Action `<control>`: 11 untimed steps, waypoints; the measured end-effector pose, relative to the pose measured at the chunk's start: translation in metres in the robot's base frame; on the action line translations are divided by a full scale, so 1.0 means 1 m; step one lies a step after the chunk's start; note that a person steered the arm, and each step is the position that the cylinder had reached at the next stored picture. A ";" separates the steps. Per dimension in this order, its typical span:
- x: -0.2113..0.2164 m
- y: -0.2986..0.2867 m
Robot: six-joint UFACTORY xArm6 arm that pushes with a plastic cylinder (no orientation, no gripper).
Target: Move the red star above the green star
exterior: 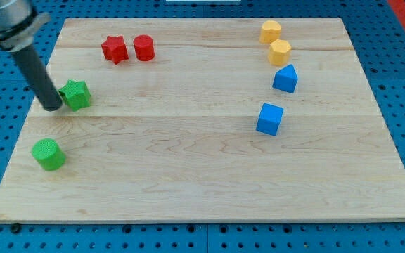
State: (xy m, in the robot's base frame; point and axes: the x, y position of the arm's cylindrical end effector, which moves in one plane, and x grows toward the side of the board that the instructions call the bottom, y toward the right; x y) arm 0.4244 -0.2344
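My tip (53, 107), a bare rod end effector holding nothing, touches the green star (75, 94); circle right of the red star (114, 49), push left.

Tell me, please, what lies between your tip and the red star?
Only bare board: my tip sits at the green star's left edge, and the camera view shows nothing between it and the red star.

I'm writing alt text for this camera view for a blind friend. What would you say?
My tip rests at the left edge of the green star on a wooden board; the red star lies toward the view's top, beside a red cylinder.
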 end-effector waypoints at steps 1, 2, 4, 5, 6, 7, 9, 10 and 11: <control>-0.002 -0.012; -0.003 -0.070; -0.082 0.031; -0.082 0.091; -0.118 0.106; -0.146 0.102; -0.147 0.051; -0.117 0.092; -0.132 0.153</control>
